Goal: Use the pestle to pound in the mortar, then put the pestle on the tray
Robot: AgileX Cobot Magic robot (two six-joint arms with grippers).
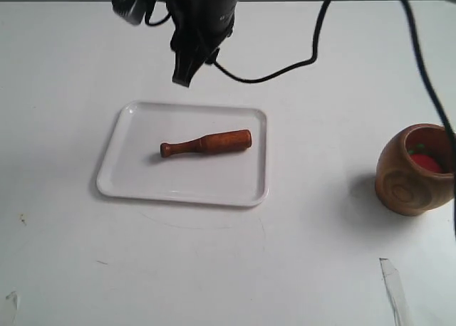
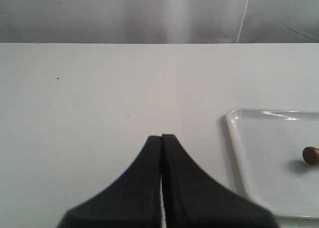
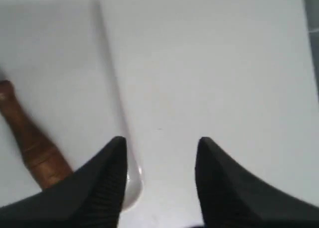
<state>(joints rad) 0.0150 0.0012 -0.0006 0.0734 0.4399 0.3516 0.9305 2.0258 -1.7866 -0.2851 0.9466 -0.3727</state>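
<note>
White tabletop (image 1: pixel 299 269) under a grey back wall (image 2: pixel 99 14); a black cable (image 1: pixel 249 80) trails across it. Pestle (image 1: pixel 206 142) lies flat on the tray (image 1: pixel 142 191), left of centre. Mortar (image 1: pixel 413 171) stands at the right edge, well apart. Right gripper (image 3: pixel 162 141) is about half open near the pestle's thick end; left gripper (image 2: pixel 162 137) is pressed together, empty. If pickup is the step: straddle the thick end squarely, close, lift clear of the rim.

The white rectangular tray (image 1: pixel 142 180) lies flat, with a low rim and rounded corners. The reddish-brown wooden pestle (image 1: pixel 206 142) lies on its side near the tray's middle. The brown barrel-shaped mortar (image 1: pixel 407 187) stands upright, well apart from the tray, holding something red.
</note>
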